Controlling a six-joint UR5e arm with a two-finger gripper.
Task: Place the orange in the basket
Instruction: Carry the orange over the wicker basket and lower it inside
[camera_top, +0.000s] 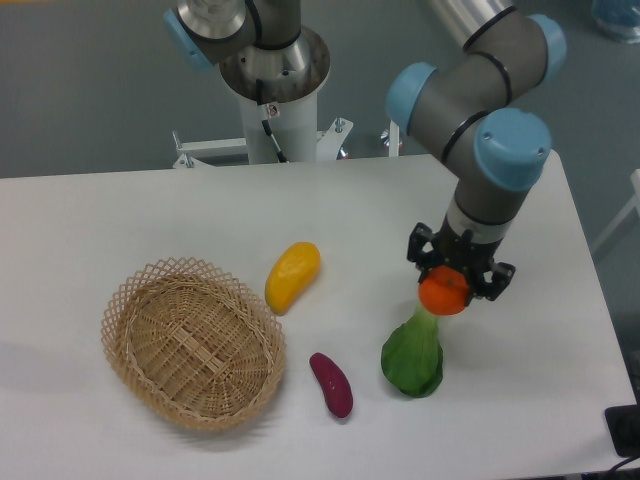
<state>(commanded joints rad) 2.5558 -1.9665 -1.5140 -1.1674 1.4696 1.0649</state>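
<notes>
The orange (443, 293) is small, round and bright, held off the table with my gripper (456, 276) shut on it from above. It hangs over the stem end of the green leafy vegetable (413, 356), right of the table's middle. The basket (192, 341), a shallow oval of tan wicker with a lattice rim, sits at the front left and holds nothing. Roughly a third of the table's width separates the gripper from the basket.
A yellow-orange mango-like fruit (292, 275) lies just right of the basket's far rim. A dark purple sweet potato (331, 383) lies between the basket and the green vegetable. The robot's base column (275, 85) stands at the back centre.
</notes>
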